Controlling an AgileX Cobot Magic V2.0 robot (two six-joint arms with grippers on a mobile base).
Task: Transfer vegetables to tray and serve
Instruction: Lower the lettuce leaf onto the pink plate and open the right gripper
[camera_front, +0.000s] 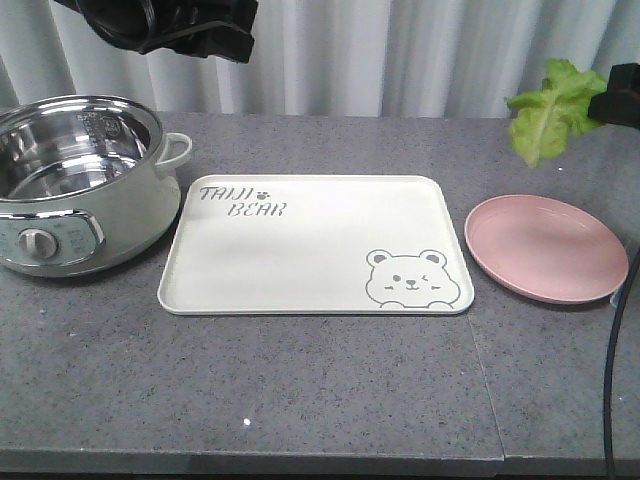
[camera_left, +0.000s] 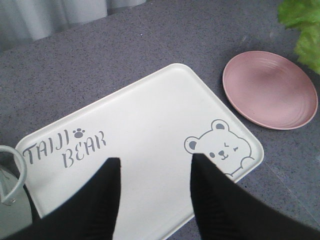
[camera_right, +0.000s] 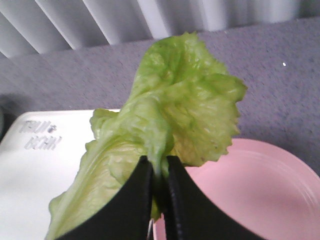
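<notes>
- One lettuce leaf (camera_right: 175, 115) sits pinched by its side in the right gripper (camera_right: 159, 162), held in the air by the far side of the pink plate (camera_front: 545, 245), apart from the tray (camera_front: 300, 245).
- Right jaws are almost closed, with only the leaf between them.
- Left gripper (camera_left: 156, 160) hovers over the tray's near edge, its fingers spread wide and gripping nothing.

Left hand (camera_left: 155, 161) spread over the tray (camera_left: 150, 110); pink plate (camera_left: 270, 90) beside it; lettuce (camera_left: 302, 25) beyond.
</notes>
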